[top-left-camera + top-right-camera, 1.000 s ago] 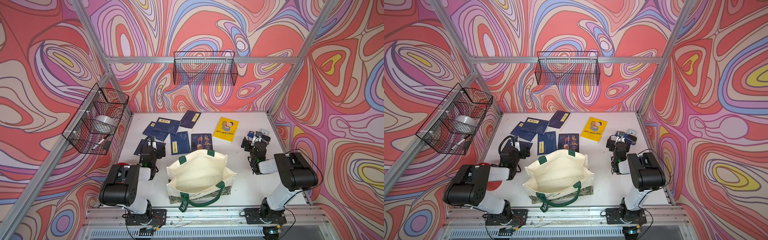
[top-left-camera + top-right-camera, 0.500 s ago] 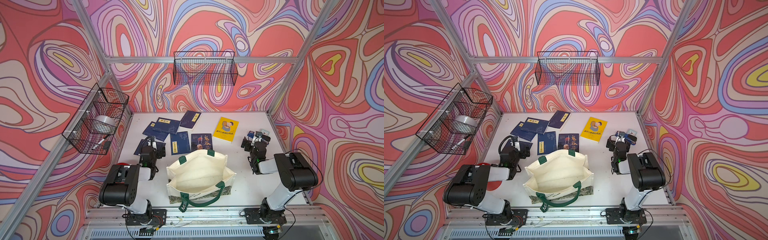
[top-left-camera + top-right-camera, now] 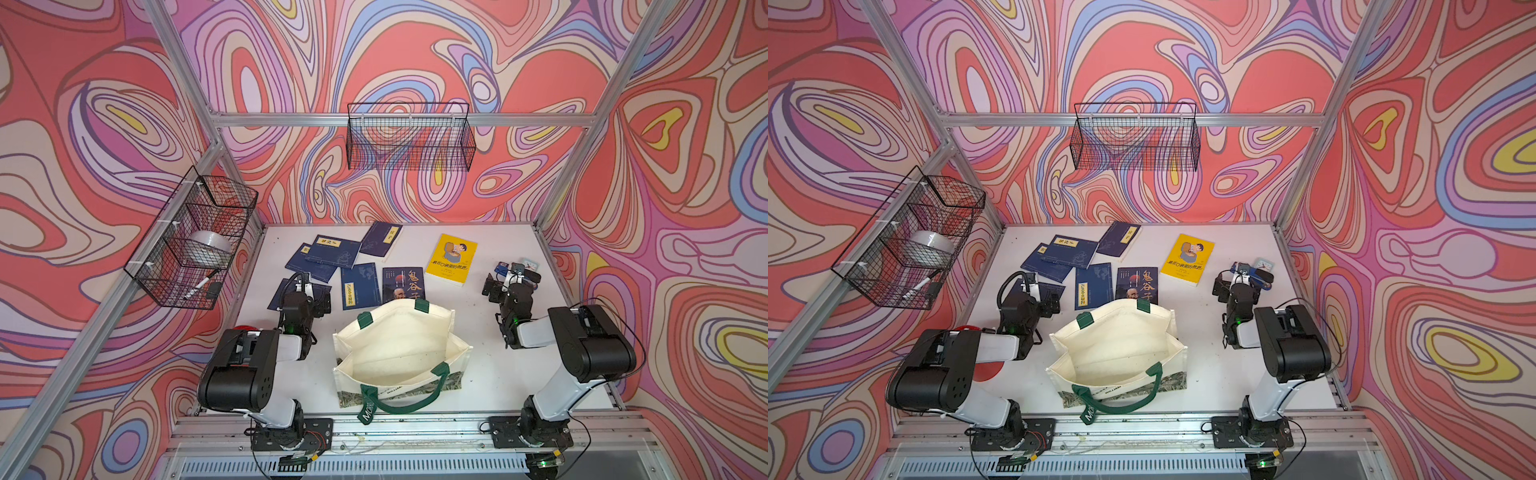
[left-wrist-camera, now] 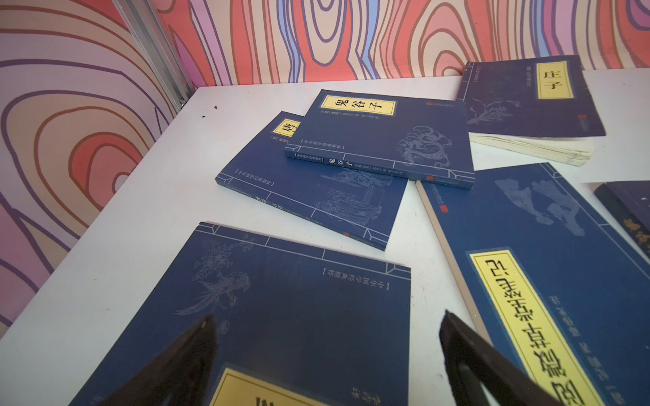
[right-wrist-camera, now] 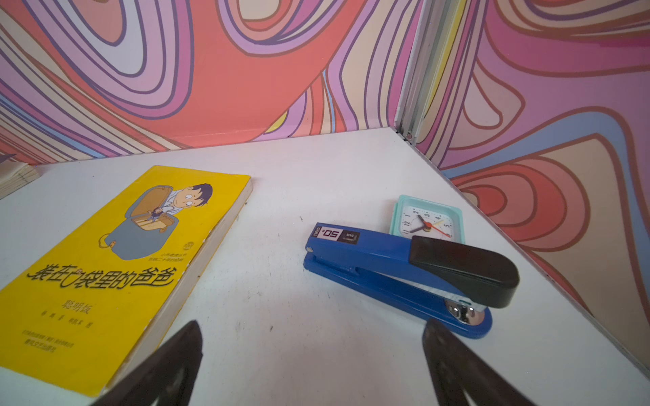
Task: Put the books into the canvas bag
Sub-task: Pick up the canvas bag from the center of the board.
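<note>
Black joint housings (image 3: 237, 380), white links (image 3: 557, 386), looped black cables (image 3: 296, 276), green lights (image 3: 515, 320); left end effector (image 4: 326, 315) black, wedge-tipped

Top views overlook everything; wrist cameras hug table (image 4: 123, 228).

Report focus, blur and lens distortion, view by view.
Left wrist view: the left gripper's black fingers are blurred, but not the yellow label at the near end of the closest navy blue paperback; the stacked navy paperbacks beyond are sharp. Right wrist view: the right gripper's fingers blurred, the blue-and-black stapler crisp. Both top views: wide-angle lens splays the aluminium frame posts; light even.
</note>
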Motion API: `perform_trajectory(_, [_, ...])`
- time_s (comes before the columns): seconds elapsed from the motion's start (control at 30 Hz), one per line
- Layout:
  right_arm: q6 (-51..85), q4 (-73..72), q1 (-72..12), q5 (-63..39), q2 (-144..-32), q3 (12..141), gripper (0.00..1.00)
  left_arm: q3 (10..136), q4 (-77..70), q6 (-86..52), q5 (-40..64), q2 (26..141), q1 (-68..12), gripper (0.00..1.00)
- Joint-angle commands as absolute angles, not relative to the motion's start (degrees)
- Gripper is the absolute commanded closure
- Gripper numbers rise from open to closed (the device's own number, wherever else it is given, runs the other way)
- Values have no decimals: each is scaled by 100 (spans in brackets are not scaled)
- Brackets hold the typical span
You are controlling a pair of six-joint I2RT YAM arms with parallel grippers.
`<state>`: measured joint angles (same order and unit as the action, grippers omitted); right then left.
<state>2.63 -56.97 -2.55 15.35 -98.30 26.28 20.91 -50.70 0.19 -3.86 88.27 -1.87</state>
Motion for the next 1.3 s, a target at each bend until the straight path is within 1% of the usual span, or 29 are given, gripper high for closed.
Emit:
perform_trajectory(0.0, [299, -5788, -220, 1576, -9794, 2544, 2, 2202, -5004, 9, -324, 8817, -158, 0])
perform_trajectory(0.13, [207, -5606, -228, 1391, -9135, 2332, 2, 1866, -5487, -130, -713, 8575, -158, 0])
perform_trajectory(0.2, [174, -4975, -229, 1244, -8567, 2403, 2, 1826, -5082, -211, -956, 8066, -167, 0])
perform_trajectory(0.23, [224, -4509, -228, 1187, -8298, 2524, 2, 1877, -4778, -217, -1045, 7839, -188, 0])
perform_trajectory(0.33, [362, -2491, -226, 670, -7508, 3244, 5, 2276, -3559, -387, -1228, 7130, -237, 0])
perform_trajectory(0.4, [607, -1157, -229, 269, -7232, 3938, 9, 2581, -2752, -657, -1176, 6701, -237, 0])
perform_trajectory(0.47, [644, -89, -255, -427, -7148, 4661, 14, 2903, -1849, -769, -952, 6336, -237, 0])
perform_trajectory(0.57, [425, 1244, -603, -1217, -7273, 5841, 18, 3841, -311, -923, -439, 5991, -237, 0])
perform_trajectory(0.67, [-71, 2215, -1328, -1585, -7669, 7072, 18, 4521, 876, -808, 305, 5733, -237, 3])
perform_trajectory(0.8, [-862, 3695, -2395, -2669, -8484, 8877, 17, 4859, 1803, -312, 1280, 5271, -271, 8])
perform_trajectory(0.83, [-1021, 3995, -2635, -2799, -8673, 9217, 17, 4929, 2009, -228, 1394, 5203, -287, 8])
perform_trajectory(0.9, [-1333, 4677, -3236, -2705, -9059, 9887, 17, 5128, 2517, -104, 1660, 5135, -341, 10])
perform_trajectory(0.97, [-1544, 5257, -3718, -2557, -9367, 10369, 16, 5284, 2875, -52, 2002, 5141, -420, 12])
perform_trajectory(1.07, [-1639, 5900, -4248, -2520, -9735, 10825, 15, 5394, 3153, 11, 2115, 5159, -650, 12])
perform_trajectory(1.1, [-1668, 6060, -4370, -2558, -9804, 10917, 14, 5396, 3190, 18, 2116, 5151, -684, 12])
perform_trajectory(1.2, [-1723, 6310, -4599, -2608, -9903, 10946, 2, 5340, 3103, 5, 2083, 5124, -686, 11])
perform_trajectory(1.27, [-1788, 6355, -4666, -2511, -9905, 10812, 2, 5340, 3034, 0, 2091, 5147, -686, 11])
